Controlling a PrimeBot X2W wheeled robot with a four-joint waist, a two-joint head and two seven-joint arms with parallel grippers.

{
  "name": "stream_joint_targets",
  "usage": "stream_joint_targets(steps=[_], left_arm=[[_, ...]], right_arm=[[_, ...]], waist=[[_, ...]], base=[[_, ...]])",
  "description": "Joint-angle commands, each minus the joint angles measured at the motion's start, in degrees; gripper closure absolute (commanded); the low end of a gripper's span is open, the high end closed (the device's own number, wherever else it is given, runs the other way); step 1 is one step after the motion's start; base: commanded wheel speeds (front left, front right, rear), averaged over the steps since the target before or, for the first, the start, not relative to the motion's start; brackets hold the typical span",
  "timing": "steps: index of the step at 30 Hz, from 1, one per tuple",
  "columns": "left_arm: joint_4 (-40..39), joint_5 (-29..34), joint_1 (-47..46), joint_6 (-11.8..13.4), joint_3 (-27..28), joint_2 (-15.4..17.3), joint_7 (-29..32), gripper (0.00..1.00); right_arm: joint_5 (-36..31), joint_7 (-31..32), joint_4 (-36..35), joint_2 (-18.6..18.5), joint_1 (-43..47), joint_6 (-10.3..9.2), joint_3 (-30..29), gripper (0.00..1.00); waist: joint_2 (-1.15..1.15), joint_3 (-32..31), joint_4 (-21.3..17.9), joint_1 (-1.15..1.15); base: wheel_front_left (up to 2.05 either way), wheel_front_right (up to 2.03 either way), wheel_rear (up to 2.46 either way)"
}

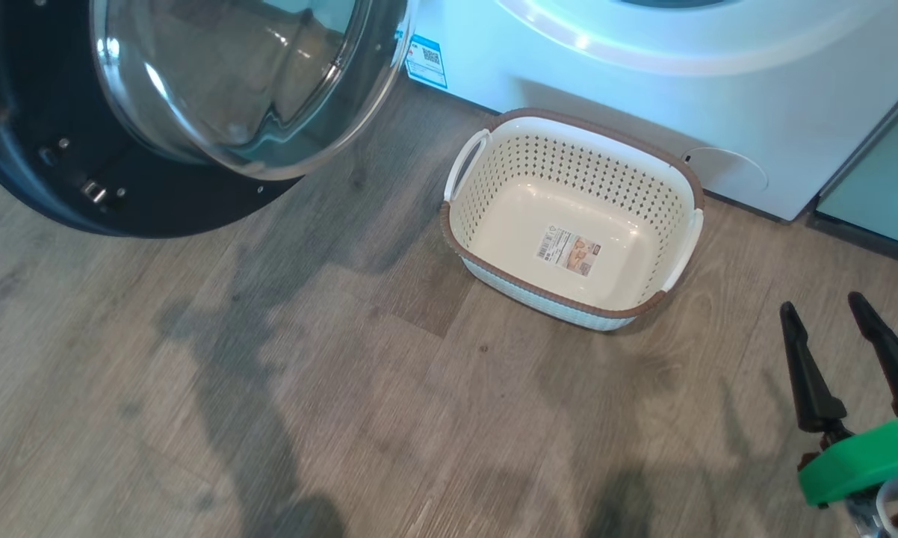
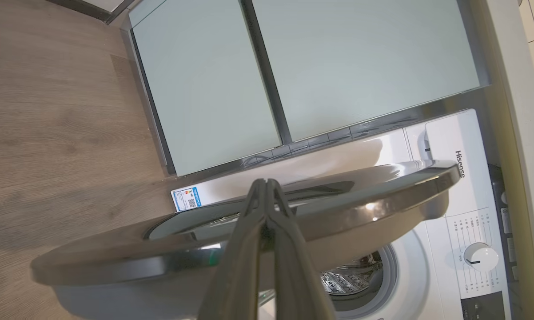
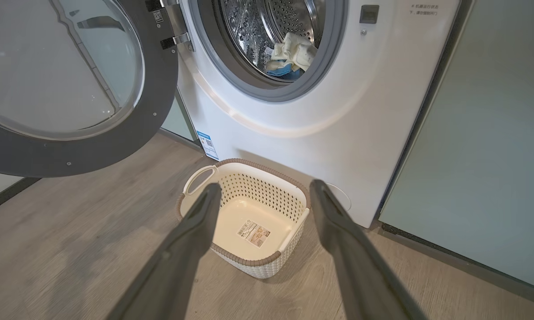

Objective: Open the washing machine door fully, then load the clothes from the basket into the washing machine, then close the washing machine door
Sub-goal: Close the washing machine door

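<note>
My left pincer (image 2: 265,184) is pressed together, holding nothing, its tips aimed at the edge of the open door (image 2: 338,213). My right pincer (image 1: 821,302) is spread above the floor (image 1: 270,373) near the empty basket (image 1: 568,161), which sits before the washer (image 3: 338,124). The clothes (image 3: 293,53) lie in the drum (image 3: 258,26).

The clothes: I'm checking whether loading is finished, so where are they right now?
In the right wrist view the clothes lie in the drum of the washing machine, top centre, up behind the empty basket on the floor.
</note>
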Motion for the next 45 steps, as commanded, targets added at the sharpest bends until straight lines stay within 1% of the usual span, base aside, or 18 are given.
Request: stream_joint_targets(steps=[1,9,20,25,29,38,45], left_arm=[[-2.1,-0.3,0.0,-0.5,0.6,2.9,1.2,1.00],[-3.9,-0.6,1.7,-1.1,-0.1,2.6,3.5,1.00],[-10.4,-1.5,5.6,-1.5,-1.0,1.5,6.6,1.00],[-15.9,-2.4,8.0,-1.5,-1.6,0.0,8.0,1.00],[-18.8,-3.2,9.7,-1.5,-1.7,-0.8,9.1,1.00],[-23.9,-4.8,12.6,-1.5,-1.8,-2.4,10.7,1.00],[-26.7,-6.3,13.9,-1.5,-2.2,-4.6,11.8,1.00]], right_arm=[[0.0,-0.6,-1.7,-0.3,-1.6,-0.16,1.4,0.00],[0.3,-1.3,-0.7,0.1,-1.2,-0.16,1.3,0.00],[0.1,-2.4,0.8,1.6,-1.2,-0.16,1.3,0.00],[0.3,-3.1,1.4,1.9,-1.2,-0.16,1.4,0.00],[0.4,-3.6,2.0,2.4,-1.3,-0.16,1.5,0.00],[0.7,-5.0,3.6,3.6,-1.4,-0.16,1.6,0.00],[0.9,-6.1,4.7,4.2,-1.7,-0.16,1.7,0.00]], waist=[[0.00,-0.2,-0.1,0.01],[0.00,-1.0,-0.7,0.01],[0.00,-2.4,-1.0,0.01],[0.00,-3.0,-1.2,0.01],[0.00,-3.4,-1.7,0.01],[0.00,-4.6,-3.5,0.01],[0.00,-5.2,-5.1,0.01]], base=[[0.00,0.00,0.00],[0.00,0.00,0.00],[0.00,0.00,0.00],[0.00,0.00,0.00],[0.00,0.00,0.00],[0.00,0.00,0.00],[0.00,0.00,0.00]])
